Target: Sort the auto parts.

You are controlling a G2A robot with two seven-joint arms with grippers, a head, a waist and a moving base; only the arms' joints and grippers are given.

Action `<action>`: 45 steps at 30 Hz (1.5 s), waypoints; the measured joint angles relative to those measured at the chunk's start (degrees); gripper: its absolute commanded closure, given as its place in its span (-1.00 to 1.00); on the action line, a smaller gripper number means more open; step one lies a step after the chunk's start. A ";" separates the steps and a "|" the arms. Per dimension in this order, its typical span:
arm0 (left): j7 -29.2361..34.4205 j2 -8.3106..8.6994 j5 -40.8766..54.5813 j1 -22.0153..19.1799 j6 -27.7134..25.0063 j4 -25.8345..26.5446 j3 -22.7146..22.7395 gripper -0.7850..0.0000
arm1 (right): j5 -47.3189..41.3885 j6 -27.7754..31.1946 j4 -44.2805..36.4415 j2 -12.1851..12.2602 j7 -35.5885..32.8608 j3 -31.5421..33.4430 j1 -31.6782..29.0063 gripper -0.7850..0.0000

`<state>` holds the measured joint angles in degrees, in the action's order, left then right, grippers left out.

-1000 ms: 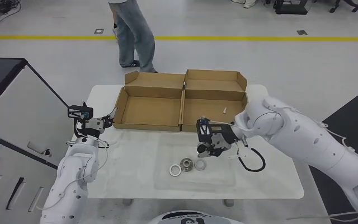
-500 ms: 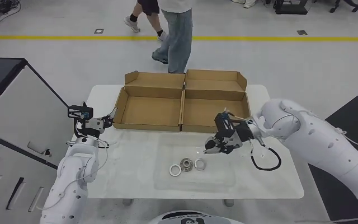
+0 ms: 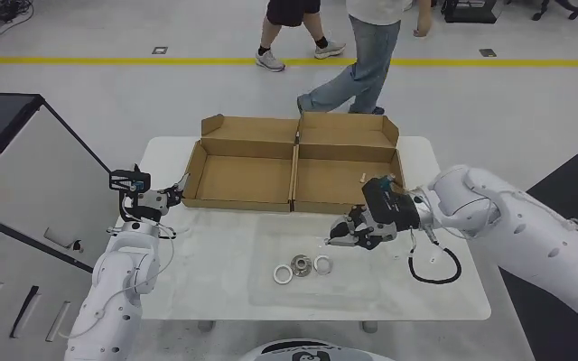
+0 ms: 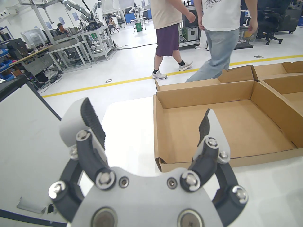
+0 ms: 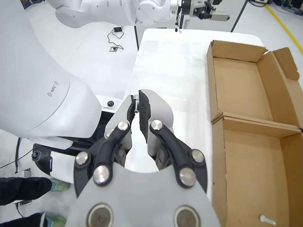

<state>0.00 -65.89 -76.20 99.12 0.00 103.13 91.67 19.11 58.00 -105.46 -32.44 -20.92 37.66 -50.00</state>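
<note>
**Camera layout: one overhead, two wrist-mounted.**
Top view looks down on the whole table [image 3: 226, 271]; both wrist views look across it from close in. All share the boxes [image 3: 244, 179]; the right wrist view faces the left gripper [image 5: 223, 5].

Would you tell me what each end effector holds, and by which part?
The right end effector pinches a small bolt by its threaded shank at its tips. The left end effector is open, holding nothing.

R tool [image 3: 338, 239] w/ bolt [image 5: 135, 103] raised and turned, still near rings [image 3: 301, 266].
</note>
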 measured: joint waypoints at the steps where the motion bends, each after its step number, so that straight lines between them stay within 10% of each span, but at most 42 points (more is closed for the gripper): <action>1: 0.00 0.00 0.00 0.00 0.00 0.00 0.00 -1.00 | 1.62 0.00 -0.41 0.25 2.24 -0.18 -0.07 1.00; 5: 0.00 0.00 0.00 0.00 0.00 0.00 0.00 -1.00 | 8.68 0.00 -1.29 0.97 10.96 -1.05 0.03 1.00; 22: 0.00 0.00 0.00 0.00 0.00 0.00 0.00 -1.00 | 9.21 -2.04 -2.30 0.81 8.86 -0.04 -0.66 1.00; 45: 0.00 0.00 0.00 0.00 0.00 0.00 0.00 -1.00 | -5.80 0.00 -9.63 -0.91 29.07 -1.52 2.58 1.00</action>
<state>0.00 -65.89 -76.20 99.12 0.00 103.13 91.67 13.31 58.00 -115.09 -33.35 8.15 36.13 -47.42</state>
